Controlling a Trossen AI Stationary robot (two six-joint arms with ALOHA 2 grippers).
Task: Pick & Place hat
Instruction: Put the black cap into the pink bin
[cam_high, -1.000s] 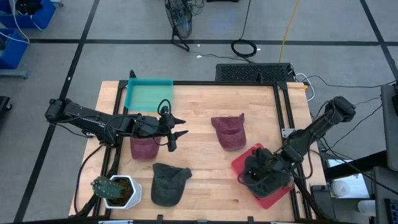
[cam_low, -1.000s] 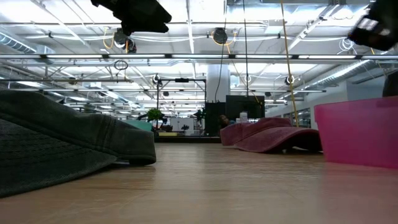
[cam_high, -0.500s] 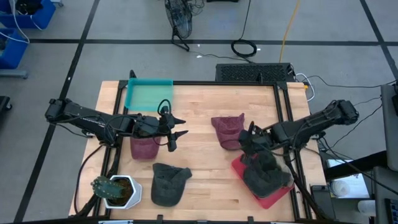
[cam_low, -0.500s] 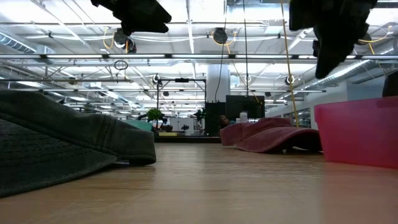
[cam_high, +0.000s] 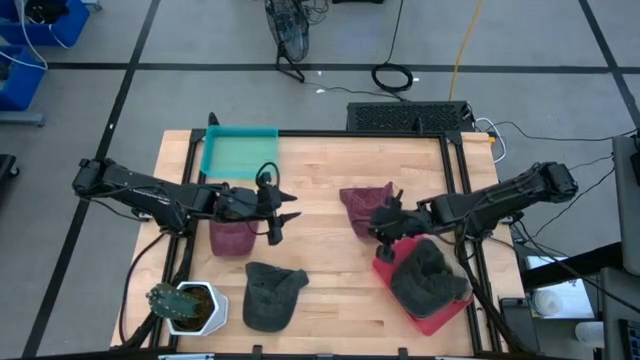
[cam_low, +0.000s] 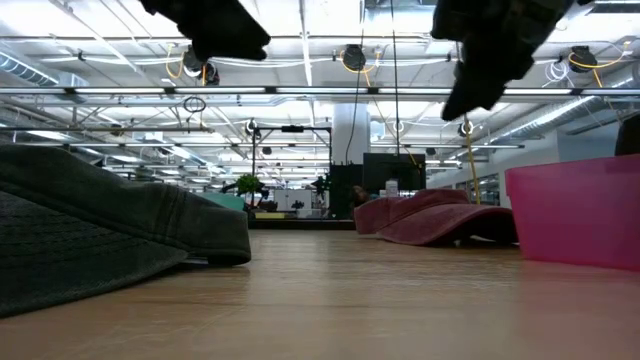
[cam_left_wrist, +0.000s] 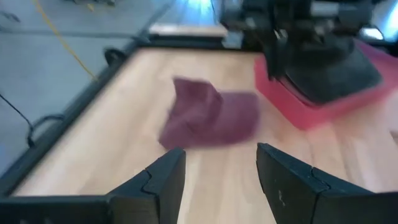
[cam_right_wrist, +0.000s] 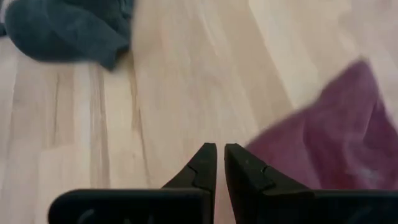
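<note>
A maroon hat (cam_high: 367, 210) lies on the table's middle right; it also shows in the left wrist view (cam_left_wrist: 211, 118) and the right wrist view (cam_right_wrist: 323, 143). My right gripper (cam_high: 385, 222) (cam_right_wrist: 221, 163) hovers shut at this hat's near right edge, above the table. A dark hat (cam_high: 430, 275) rests in the red tray (cam_high: 385, 265). My left gripper (cam_high: 288, 207) (cam_left_wrist: 221, 171) hangs open over the table's middle left, beside a second maroon hat (cam_high: 232, 238). A dark green hat (cam_high: 270, 295) lies near the near edge. In the low view both grippers (cam_low: 210, 25) (cam_low: 490, 50) hang high above the wood.
A teal tray (cam_high: 238, 152) sits at the far left corner. A potted plant (cam_high: 185, 305) stands at the near left corner. Bare wood lies between the two maroon hats. The black table frame (cam_high: 465, 190) runs along the right side.
My right gripper has left the dark hat in the red tray, risen and swung toward the table's left and far side, ending beside the maroon hat. The dark hat stays lying in the tray.
</note>
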